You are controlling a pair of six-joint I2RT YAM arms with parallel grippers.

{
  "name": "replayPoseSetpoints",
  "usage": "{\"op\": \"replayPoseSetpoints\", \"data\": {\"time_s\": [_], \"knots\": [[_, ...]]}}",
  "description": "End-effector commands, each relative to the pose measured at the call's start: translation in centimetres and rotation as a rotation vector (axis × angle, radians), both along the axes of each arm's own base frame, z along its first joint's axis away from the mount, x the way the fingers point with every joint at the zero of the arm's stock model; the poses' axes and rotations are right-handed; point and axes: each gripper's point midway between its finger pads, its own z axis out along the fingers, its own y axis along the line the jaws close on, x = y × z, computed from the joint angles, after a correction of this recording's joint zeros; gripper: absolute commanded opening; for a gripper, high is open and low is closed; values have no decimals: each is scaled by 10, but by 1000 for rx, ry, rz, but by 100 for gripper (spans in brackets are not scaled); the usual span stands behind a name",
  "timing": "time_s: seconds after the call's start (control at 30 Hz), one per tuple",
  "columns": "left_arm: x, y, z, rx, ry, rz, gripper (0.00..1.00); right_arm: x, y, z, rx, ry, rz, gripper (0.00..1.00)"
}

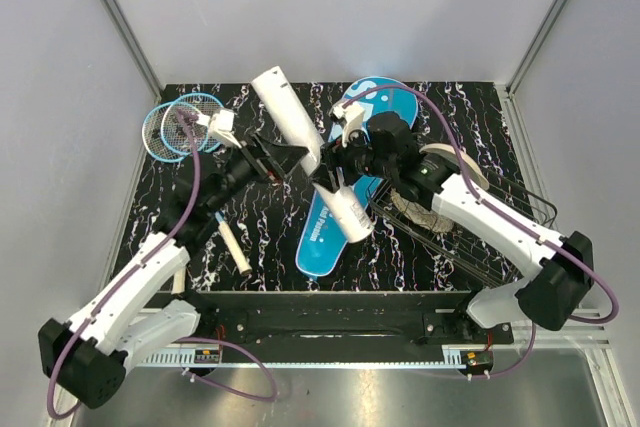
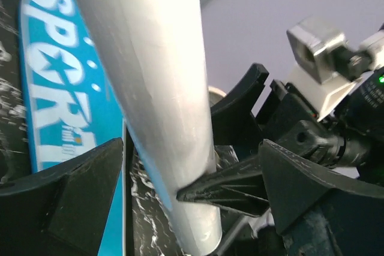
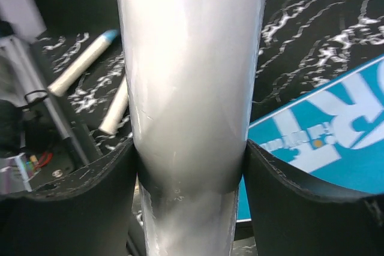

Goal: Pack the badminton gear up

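**Q:** Where is the tube?

**A:** The tube lies slantwise over mid-desk, between both arms, with its near end above the cover. It appears lifted off the desk, but the top view does not confirm clearance.

**Q:** What is the state of the fingers?

**A:** The right fingers are clamped on the tube, one on each side, across its diameter. The left fingers stand apart with the tube between them. One tip may graze the wall, but no squeeze shows.

**Q:** How will the tube handle?

**A:** Judge it light, hollow and stiff. The surface is smooth and glossy, so expect slip or rotation under a single grip. A thin wall may dent, so apply moderate force only.

**Q:** Where should it be held?

**A:** Hold near mid-length, across the diameter, as the right fingers do. A hold near one end would let the long free end swing. Keep the tube clear of the rackets and the basket.
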Motion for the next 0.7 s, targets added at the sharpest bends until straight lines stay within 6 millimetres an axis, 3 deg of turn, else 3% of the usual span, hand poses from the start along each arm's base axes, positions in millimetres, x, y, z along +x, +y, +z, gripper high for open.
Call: {"op": "replayPoseSetpoints", "data": {"time_s": [0.0, 0.03, 0.1, 0.13, 0.2, 0.23, 0.3, 0.4, 0.43, 0.47, 0.5, 0.57, 0.6, 0.67], "knots": [[4, 55, 46, 79, -92, 235, 99, 55, -25, 32, -77, -196, -139, 48], [0, 66, 30, 144, -41, 270, 99, 76, -44, 39, -89, -223, -190, 47], [-5, 96, 23, 233, -49, 394, 99, 104, -68, 34, -143, -248, -262, 46], [-8, 103, 18, 262, -53, 409, 99, 128, -94, 44, -178, -293, -330, 46], [-16, 111, 2, 319, -56, 417, 99, 158, -123, 42, -250, -324, -410, 45], [-23, 114, 1, 318, -67, 414, 99, 173, -138, 60, -270, -380, -441, 45], [-30, 114, -17, 349, -55, 392, 99, 205, -176, 60, -328, -392, -522, 45], [-38, 105, -21, 377, -84, 339, 99, 244, -231, 76, -429, -454, -647, 45], [-40, 100, -21, 386, -96, 318, 99, 260, -247, 75, -496, -478, -679, 45], [-39, 98, -20, 412, -111, 309, 99, 271, -277, 74, -529, -475, -728, 44], [-38, 98, -19, 432, -119, 310, 99, 279, -290, 79, -549, -489, -746, 44], [-37, 91, -16, 475, -143, 287, 99, 297, -318, 53, -641, -466, -752, 44], [-34, 92, -17, 492, -143, 302, 99, 302, -347, 46, -663, -445, -784, 44], [-32, 88, -19, 532, -158, 292, 99, 312, -355, 25, -658, -415, -743, 44]]}}
